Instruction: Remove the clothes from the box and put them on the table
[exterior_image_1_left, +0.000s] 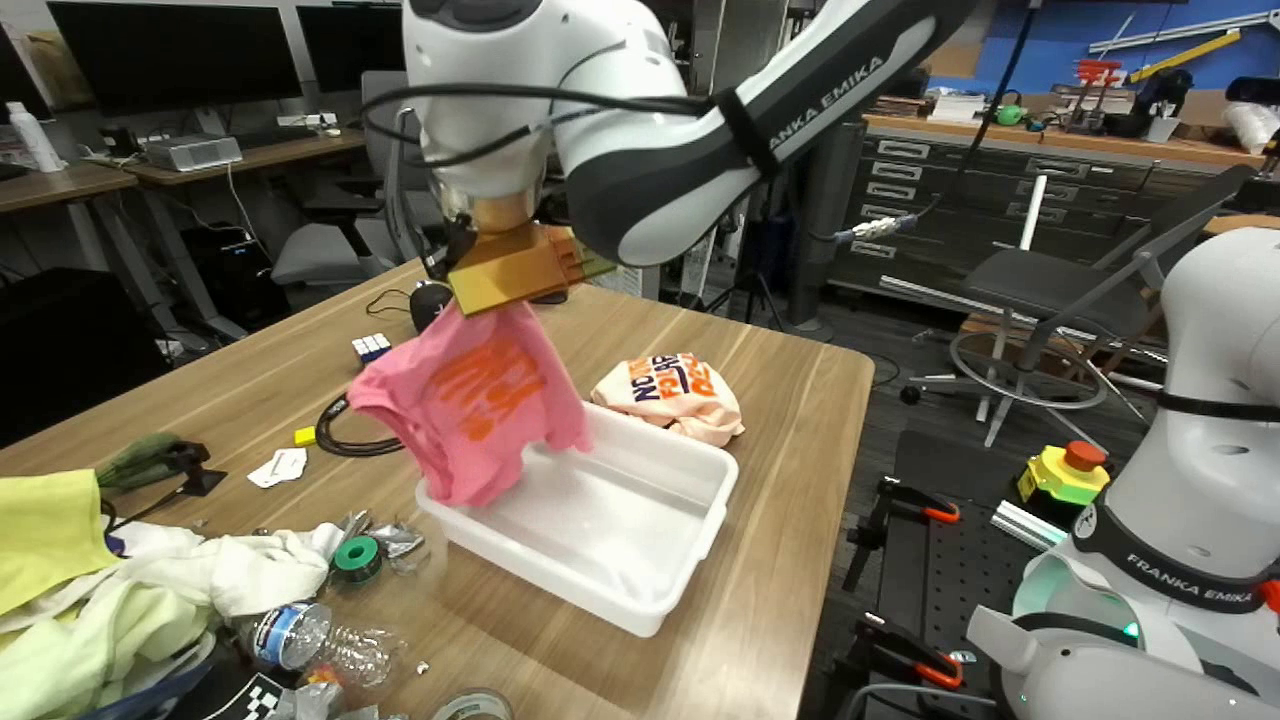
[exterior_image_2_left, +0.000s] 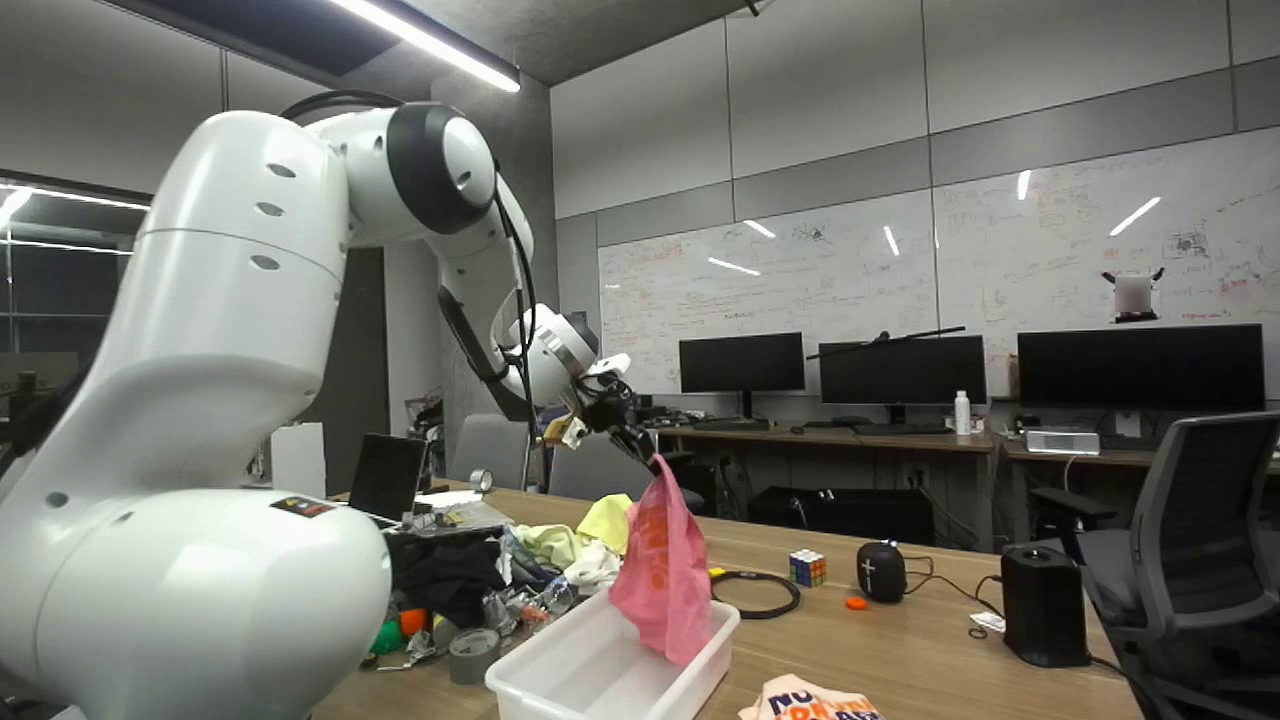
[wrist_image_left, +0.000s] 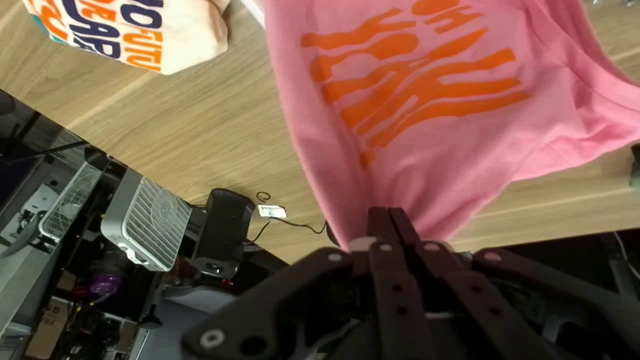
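Exterior views show one brown tabletop (exterior_image_1_left: 790, 450). One messy cloth heap (exterior_image_1_left: 170, 590) sits farther from its edge by the arm's base (exterior_image_1_left: 1170, 570), one white box (exterior_image_1_left: 620, 530) nearer. One pink shirt (exterior_image_1_left: 490, 400) hangs over the box, pinched by the fingers (wrist_image_left: 387, 265). One cream printed cloth (exterior_image_1_left: 670, 390) lies beside the box, toward a corner. One cable loop (exterior_image_1_left: 360, 449), one bottle (exterior_image_1_left: 300, 637) and one cube (exterior_image_2_left: 807, 568) lie around.

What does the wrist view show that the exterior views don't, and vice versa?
Only the wrist view: a blurred purple object, lower left.

Only the exterior views: the Rubik's cube, yellow cloth and desk monitors.

Shared: the pink shirt hanging from the gripper, the cream printed garment, the wood-grain table and the white bin, a mere sliver in the wrist view.
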